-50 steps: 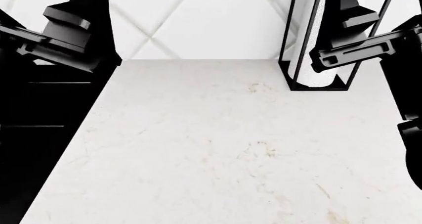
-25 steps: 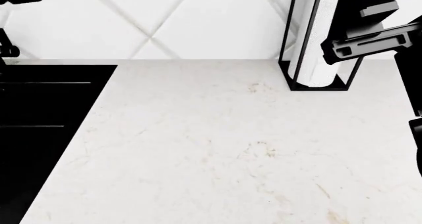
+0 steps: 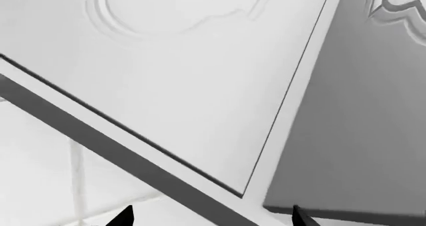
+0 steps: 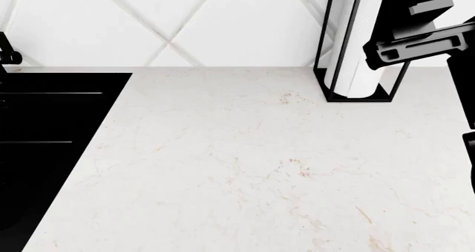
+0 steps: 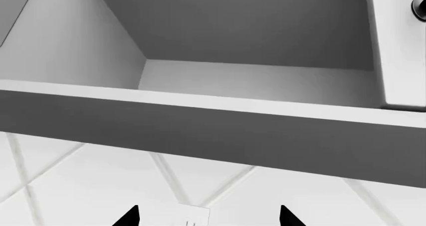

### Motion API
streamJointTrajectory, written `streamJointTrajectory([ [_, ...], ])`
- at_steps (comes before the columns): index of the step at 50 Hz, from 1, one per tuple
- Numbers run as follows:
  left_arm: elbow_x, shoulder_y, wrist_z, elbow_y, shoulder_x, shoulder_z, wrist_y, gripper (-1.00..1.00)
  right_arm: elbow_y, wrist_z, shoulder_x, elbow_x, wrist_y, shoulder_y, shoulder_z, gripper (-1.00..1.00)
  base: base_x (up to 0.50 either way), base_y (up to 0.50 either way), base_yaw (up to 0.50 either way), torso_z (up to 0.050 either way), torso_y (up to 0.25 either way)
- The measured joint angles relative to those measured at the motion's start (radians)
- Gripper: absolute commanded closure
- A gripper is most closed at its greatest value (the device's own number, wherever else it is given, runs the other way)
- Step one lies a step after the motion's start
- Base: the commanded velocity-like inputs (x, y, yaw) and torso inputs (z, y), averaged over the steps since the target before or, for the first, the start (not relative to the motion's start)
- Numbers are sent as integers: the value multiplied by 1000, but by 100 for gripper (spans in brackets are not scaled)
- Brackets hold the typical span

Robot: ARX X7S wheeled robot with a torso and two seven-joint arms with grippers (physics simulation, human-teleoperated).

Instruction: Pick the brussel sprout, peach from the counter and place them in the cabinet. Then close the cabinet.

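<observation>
Left wrist view: the cam looked up at a white cabinet door [image 3: 199, 81] with a raised oval moulding, its edge running diagonally, another door's grey, shaded face [image 3: 372, 111] beside it. Only two dark tips of the left gripper [image 3: 209, 217] showed at the frame edge, well apart, w/ nothing between them.

Head view: the counter [image 4: 245, 168] lay broad and white w/ tan veins, a black stovetop [image 4: 44, 129] at its left edge. A paper towel roll [image 4: 352, 46] stood upright in a black frame near the tiled wall [image 4: 178, 24]. Part of the right arm [image 4: 419, 38] hung in front of the roll; its claw wasn't visible here. Neither sprout nor peach showed in any view (can't tell where they were).

Right wrist view: the open cabinet's shelf edge [image 5: 213, 131] and bare interior. Right gripper [image 5: 207, 217] tips spread apart, holding nothing.
</observation>
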Motion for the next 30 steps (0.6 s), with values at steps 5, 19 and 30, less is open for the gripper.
streamJointTrajectory([
  [5, 0, 1, -24, -16, 8, -16, 16, -100, 2, -1, -1, -3, -4, -1, -2, -100, 0, 0, 0, 0, 0],
  [19, 0, -94, -1, -72, 69, -13, 42, -100, 7, -4, -3, -10, -13, -4, -7, -100, 0, 0, 0, 0, 0],
  [30, 0, -227, 32, -138, 131, 30, 30, -100, 9, -3, -3, -7, -16, -4, -7, -100, 0, 0, 0, 0, 0],
])
